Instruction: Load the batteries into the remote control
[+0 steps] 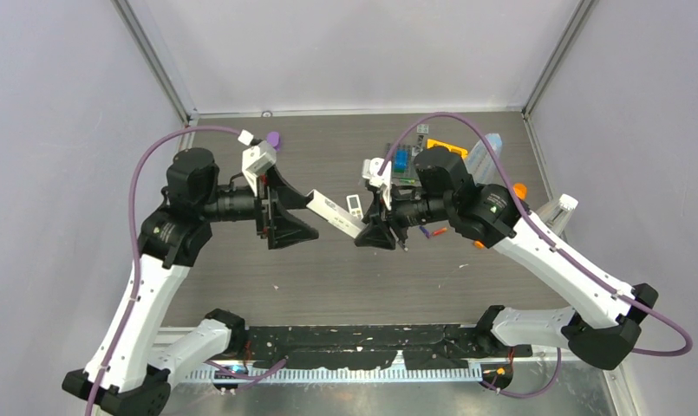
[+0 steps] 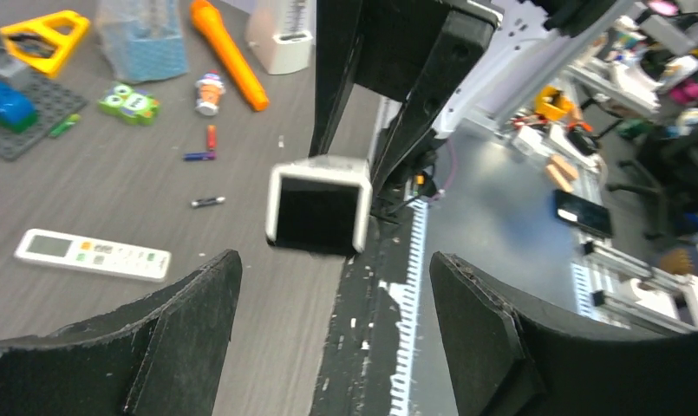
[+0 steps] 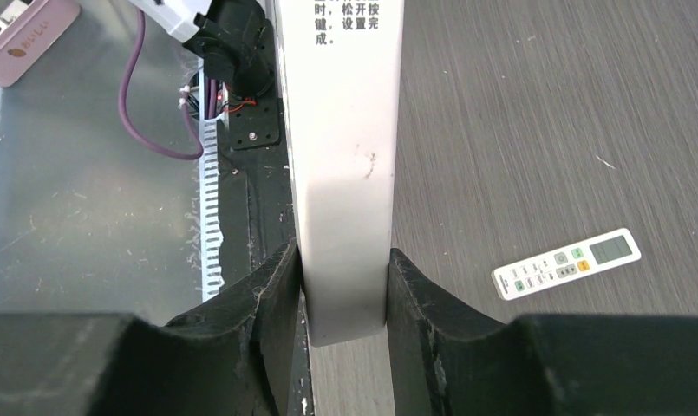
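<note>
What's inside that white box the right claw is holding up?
The box shows only a dark, blurry recess at its end; anything deeper is hidden by its white shell. Three batteries lie on the table.

**Two arms, tool facing tool over the middle of the tabletop (image 1: 328, 286)**

The left arm (image 1: 141, 286) rises from the near left corner, its elbow high by the left edge and its wrist turned level toward the right. Its tool (image 1: 310, 215) has the jaws spread wide. The right arm (image 1: 553, 251) climbs from the near right corner and reaches leftward. Its tool (image 3: 343, 256) is clamped on one end of a long white cardboard box, with its black fingers (image 3: 267, 295) pressed against the two long edges.
</note>
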{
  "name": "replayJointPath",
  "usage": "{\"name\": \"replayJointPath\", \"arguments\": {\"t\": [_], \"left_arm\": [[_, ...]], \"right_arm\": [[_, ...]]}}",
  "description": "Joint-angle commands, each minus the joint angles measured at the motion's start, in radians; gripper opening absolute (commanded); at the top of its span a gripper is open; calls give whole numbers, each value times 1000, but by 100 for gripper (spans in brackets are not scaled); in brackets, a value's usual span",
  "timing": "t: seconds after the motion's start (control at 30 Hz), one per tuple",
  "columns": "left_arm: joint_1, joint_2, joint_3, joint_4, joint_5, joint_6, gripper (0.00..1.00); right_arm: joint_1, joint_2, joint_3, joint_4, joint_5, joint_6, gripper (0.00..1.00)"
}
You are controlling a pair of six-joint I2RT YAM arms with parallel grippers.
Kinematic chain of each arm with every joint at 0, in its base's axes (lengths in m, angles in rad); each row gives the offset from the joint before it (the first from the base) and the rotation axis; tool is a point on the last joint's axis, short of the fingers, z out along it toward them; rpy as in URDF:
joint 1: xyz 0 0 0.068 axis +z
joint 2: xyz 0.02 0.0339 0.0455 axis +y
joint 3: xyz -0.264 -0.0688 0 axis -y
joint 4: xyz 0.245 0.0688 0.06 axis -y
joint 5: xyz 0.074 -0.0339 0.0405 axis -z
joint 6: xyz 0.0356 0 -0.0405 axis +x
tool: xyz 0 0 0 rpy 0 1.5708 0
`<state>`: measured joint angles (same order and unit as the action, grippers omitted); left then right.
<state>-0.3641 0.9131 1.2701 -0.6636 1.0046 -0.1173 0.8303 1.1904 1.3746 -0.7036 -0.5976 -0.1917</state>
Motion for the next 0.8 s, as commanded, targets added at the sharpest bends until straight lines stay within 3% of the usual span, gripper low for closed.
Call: {"name": "replayJointPath", "arguments": {"t": [0.0,0.27,0.77], "left_arm": [[5,19,-43,241,178,-227,81],[5,28,-65,269,195,-271,62],[5,16,-111,345,160,-276,52]], "right_arm": [[38,-12,40,73,50,-37,15],[58,27,81,71,56,-45,14],[70,65,111,33,39,-43,13]]}}
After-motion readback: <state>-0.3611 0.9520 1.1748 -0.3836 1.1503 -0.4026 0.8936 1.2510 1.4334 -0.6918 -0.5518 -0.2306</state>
